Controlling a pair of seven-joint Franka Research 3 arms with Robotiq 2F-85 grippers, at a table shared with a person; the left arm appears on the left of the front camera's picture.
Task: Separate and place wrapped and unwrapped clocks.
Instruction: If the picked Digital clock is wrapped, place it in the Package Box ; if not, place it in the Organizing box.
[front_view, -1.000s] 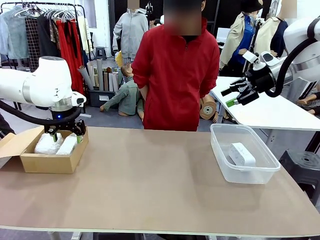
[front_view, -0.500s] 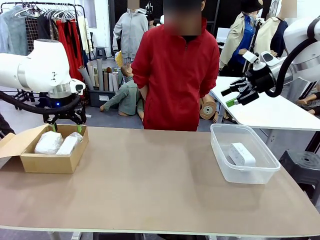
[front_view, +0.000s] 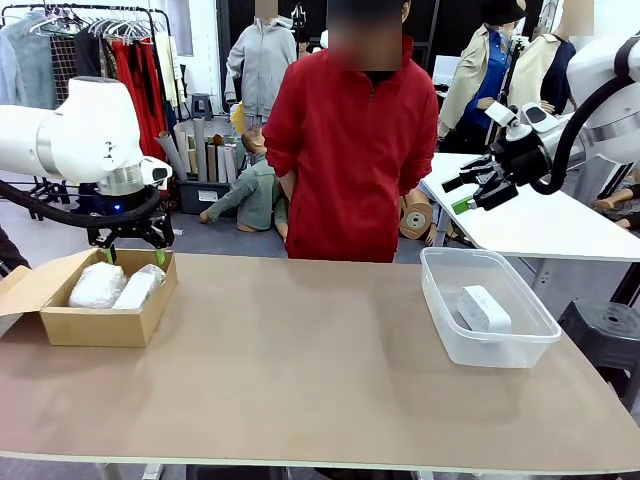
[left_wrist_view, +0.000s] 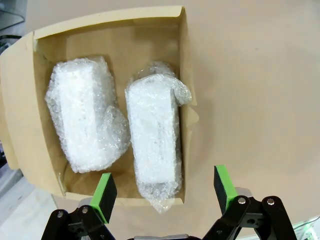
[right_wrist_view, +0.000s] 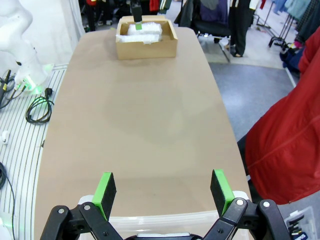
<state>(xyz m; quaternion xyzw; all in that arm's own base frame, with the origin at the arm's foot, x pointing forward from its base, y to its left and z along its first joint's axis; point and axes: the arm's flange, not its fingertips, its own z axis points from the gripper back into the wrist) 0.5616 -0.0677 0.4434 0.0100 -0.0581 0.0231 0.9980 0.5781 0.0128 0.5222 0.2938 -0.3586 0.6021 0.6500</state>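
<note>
The two bubble-wrapped clocks (left_wrist_view: 122, 130) lie side by side in the cardboard box (front_view: 55, 322) at my left, and the bare clock (front_view: 484, 308) rests in the clear plastic bin (front_view: 540, 345) at my right. My left gripper (front_view: 130, 256) hovers just above the box, jaws wide and empty. My right gripper (front_view: 478, 190) hangs high over the bin, also wide and empty. The risk I see is small: one bundle's loose wrap pokes over the box wall (near my finger), so a careless descent could snag it and drag the box.
</note>
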